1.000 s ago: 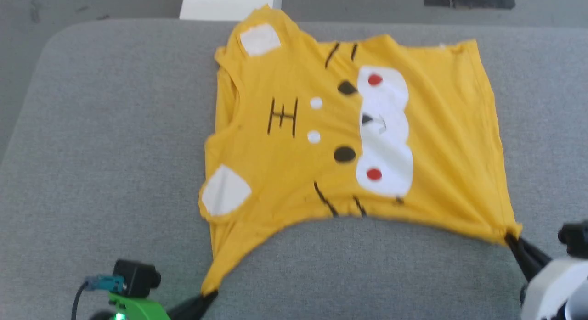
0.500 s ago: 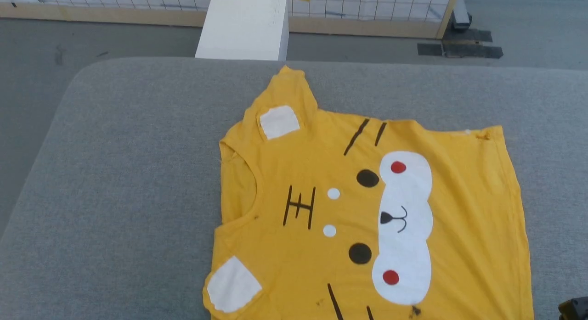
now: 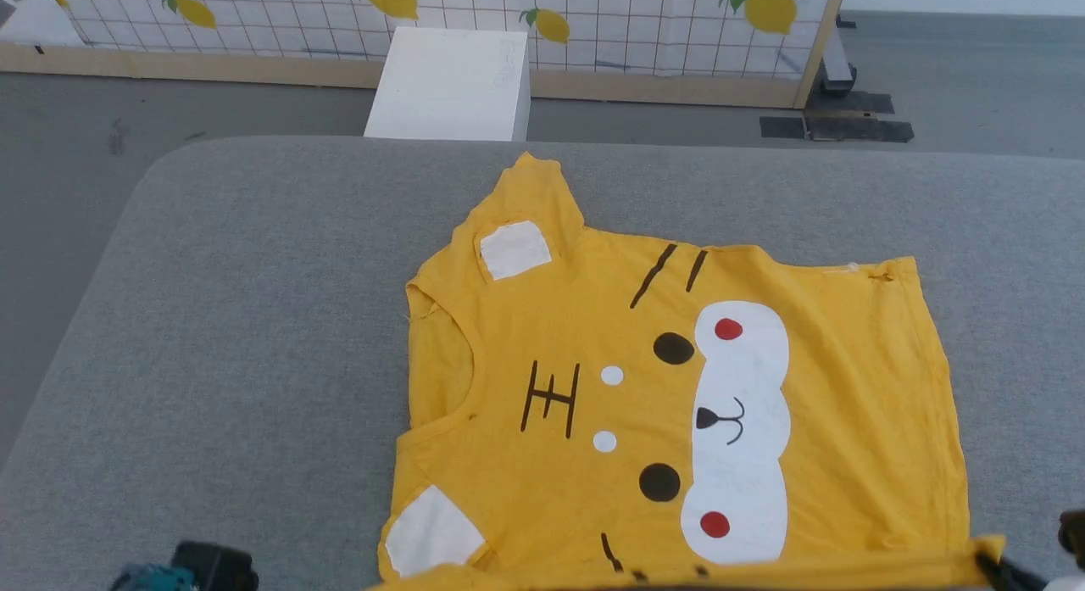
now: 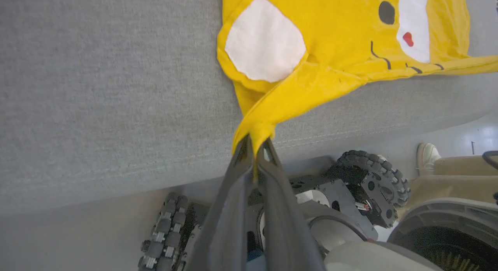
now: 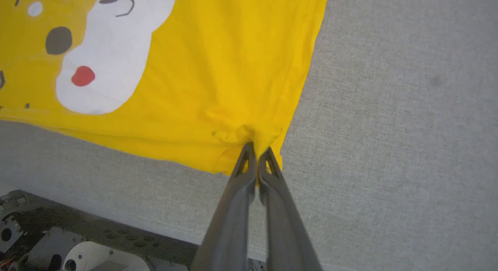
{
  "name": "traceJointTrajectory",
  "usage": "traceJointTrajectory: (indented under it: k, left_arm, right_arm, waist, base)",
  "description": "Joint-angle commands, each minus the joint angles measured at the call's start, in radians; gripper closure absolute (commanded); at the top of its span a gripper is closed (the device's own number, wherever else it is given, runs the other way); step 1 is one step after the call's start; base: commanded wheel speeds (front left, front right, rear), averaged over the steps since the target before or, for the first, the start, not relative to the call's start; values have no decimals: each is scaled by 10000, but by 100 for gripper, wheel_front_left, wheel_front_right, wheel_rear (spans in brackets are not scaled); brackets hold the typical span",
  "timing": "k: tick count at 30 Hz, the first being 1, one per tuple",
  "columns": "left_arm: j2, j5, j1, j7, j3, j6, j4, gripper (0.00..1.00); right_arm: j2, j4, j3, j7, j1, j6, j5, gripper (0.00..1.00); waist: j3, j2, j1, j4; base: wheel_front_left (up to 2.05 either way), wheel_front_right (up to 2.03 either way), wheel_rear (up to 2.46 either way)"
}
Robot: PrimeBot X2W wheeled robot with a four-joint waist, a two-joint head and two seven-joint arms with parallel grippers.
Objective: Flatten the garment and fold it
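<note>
Left gripper (image 4: 255, 142) and right gripper (image 5: 256, 149) each pinch the one garment (image 3: 856, 387).

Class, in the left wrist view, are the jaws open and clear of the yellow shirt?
No, the left gripper has its jaws shut on a bunched corner of the garment.

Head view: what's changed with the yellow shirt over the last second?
The camera has tilted up, so the whole picture shifted. The garment slid toward the robot on the grey table: its far sleeve no longer reaches the far edge, and its near edge is now drawn straight. Unchanged: left tool and right tool stay shut on its near corners.
</note>
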Motion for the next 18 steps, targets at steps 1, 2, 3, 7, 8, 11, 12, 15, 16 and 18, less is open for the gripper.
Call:
traceJointTrajectory:
  k: [1,2,3,7,8,11,12,15,16,18]
  left_arm:
    - [133,353,-403,-190,190,48,-84,100]
    - [166,584,-580,-304,285,43,-131,100]
    - [184,757,-720,-400,365,27,-156,100]
    - [165,1598,-1481,-779,712,-135,-164,100]
    - [147,1840,-1721,-881,813,-203,-102,100]
    - [42,2412,-2302,-1111,1022,-380,37,100]
    - [-17,2594,-2538,-1238,1132,-475,119,100]
    - [-199,3072,-3121,-1673,1412,-741,495,100]
    - [-287,3227,-3306,-1865,1506,-833,678,100]
    - [-519,3445,-3588,-2281,1661,-1035,1011,100]
  right_arm:
    - [-132,-120,-32,-292,-404,-15,-137,100]
    - [-191,-154,-35,-477,-588,-15,-198,100]
    - [-237,-173,-24,-613,-736,-15,-245,100]
    - [-405,-181,20,-1061,-1471,-15,-473,100]
    - [-450,-180,37,-1160,-1689,-15,-550,100]
    - [-558,-118,88,-1321,-2265,-15,-649,100]
    - [-592,-87,92,-1373,-2486,-15,-685,100]
    - [-642,7,118,-1510,-3066,-15,-803,100]
    - [-639,83,139,-1564,-3277,-15,-849,100]
    - [-621,254,214,-1642,-3615,-15,-960,100]
  waist:
    - [120,-1,1,-67]
    - [208,-1,1,-92]
    - [291,-1,1,-114]
    - [818,-1,1,-204]
    - [989,-1,1,-231]
    - [1513,-1,1,-297]
    - [1734,-1,1,-314]
    - [2287,-1,1,-363]
    - [2458,-1,1,-387]
    - [2757,-1,1,-425]
  base:
    - [0,0,0]
    - [0,0,0]
    - [0,0,0]
    - [0,0,0]
    - [0,0,0]
    - [0,0,0]
    - [0,0,0]
    - [0,0,0]
    - [0,0,0]
    - [0,0,0]
